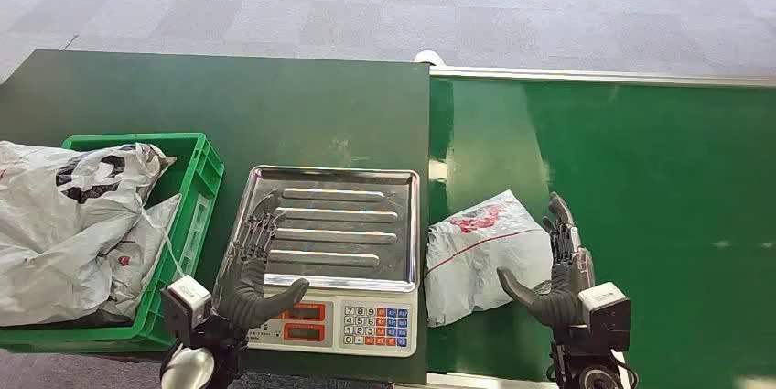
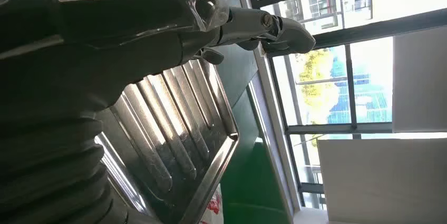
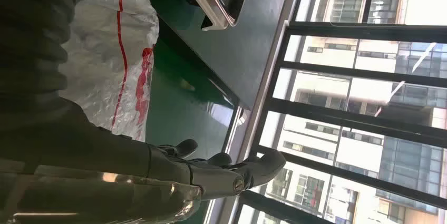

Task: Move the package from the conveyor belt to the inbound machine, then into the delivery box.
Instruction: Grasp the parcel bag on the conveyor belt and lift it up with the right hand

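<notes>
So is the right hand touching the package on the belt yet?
Cannot tell. In the head view the right hand sits open against the package edge, thumb overlapping it, but neither contact nor gap shows plainly.

Open belt at right, crowded left

Belt bare right of the package; the scale blocks centre, the crate full at lower left.

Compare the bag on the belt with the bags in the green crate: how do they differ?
The bag on the belt lies alone and flat, with red print; the bags in the green crate are heaped together and spill over its rim, one showing black print. The belt bag sits between the scale and the right robot hand; the crate bags sit beyond the left robot hand. Both are crinkled white plastic.
</notes>
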`<action>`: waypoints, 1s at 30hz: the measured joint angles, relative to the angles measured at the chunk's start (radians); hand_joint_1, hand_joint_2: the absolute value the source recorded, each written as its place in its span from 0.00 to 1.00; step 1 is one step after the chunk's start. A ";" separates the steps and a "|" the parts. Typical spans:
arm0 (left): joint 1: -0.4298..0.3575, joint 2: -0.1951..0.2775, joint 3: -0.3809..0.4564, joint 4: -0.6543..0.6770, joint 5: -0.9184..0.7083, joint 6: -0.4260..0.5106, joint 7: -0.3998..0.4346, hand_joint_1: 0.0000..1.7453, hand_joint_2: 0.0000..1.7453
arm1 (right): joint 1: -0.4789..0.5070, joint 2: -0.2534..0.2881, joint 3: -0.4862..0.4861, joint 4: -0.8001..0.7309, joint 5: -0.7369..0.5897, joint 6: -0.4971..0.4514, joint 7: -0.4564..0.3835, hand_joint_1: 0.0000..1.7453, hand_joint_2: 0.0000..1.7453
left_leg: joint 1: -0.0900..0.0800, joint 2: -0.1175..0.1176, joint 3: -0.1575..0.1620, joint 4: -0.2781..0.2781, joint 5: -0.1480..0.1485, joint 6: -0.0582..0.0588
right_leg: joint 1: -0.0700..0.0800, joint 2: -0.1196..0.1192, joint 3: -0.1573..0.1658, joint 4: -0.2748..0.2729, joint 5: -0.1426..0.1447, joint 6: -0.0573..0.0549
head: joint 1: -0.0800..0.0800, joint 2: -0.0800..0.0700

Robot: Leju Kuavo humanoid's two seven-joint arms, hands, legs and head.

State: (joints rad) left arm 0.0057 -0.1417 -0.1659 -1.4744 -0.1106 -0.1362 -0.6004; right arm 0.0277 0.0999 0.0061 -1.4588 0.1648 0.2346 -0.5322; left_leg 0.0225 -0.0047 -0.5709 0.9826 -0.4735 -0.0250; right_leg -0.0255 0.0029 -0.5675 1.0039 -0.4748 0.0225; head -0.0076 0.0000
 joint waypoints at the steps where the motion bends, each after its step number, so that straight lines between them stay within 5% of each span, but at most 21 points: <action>1: 0.000 0.000 0.000 0.000 0.000 0.000 0.000 0.00 1.00 | 0.000 0.000 0.000 0.001 0.000 0.000 0.000 0.00 1.00 | 0.000 0.000 0.000 0.000 0.000 0.000 | 0.000 0.000 0.000 0.000 0.000 0.000 | 0.000 0.000; 23: 0.009 0.001 0.008 -0.002 0.013 -0.015 -0.001 0.00 1.00 | -0.005 0.000 0.005 0.028 0.009 -0.005 0.008 0.00 1.00 | 0.000 0.000 0.000 0.000 0.000 0.000 | 0.000 0.000 0.000 0.000 0.000 0.000 | 0.000 0.000; 26: 0.017 0.001 0.008 -0.001 0.016 -0.019 -0.011 0.00 1.00 | -0.011 -0.004 0.005 0.050 0.102 -0.085 0.057 0.00 1.00 | 0.000 0.000 0.000 0.000 0.000 0.000 | 0.000 0.000 0.000 0.000 0.000 0.000 | 0.000 0.000; 30: 0.037 0.001 0.011 -0.008 0.016 -0.018 -0.011 0.00 1.00 | -0.047 -0.016 0.002 0.126 0.359 -0.305 0.144 0.00 1.00 | 0.000 0.001 0.000 0.000 0.000 0.000 | 0.000 0.000 0.000 0.000 0.000 0.000 | 0.000 0.000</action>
State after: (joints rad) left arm 0.0430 -0.1411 -0.1547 -1.4819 -0.0941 -0.1542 -0.6113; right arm -0.0195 0.0838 0.0080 -1.3325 0.5234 -0.0705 -0.3883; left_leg 0.0225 -0.0039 -0.5709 0.9826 -0.4735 -0.0250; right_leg -0.0255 0.0031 -0.5676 1.0038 -0.4747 0.0224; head -0.0074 0.0000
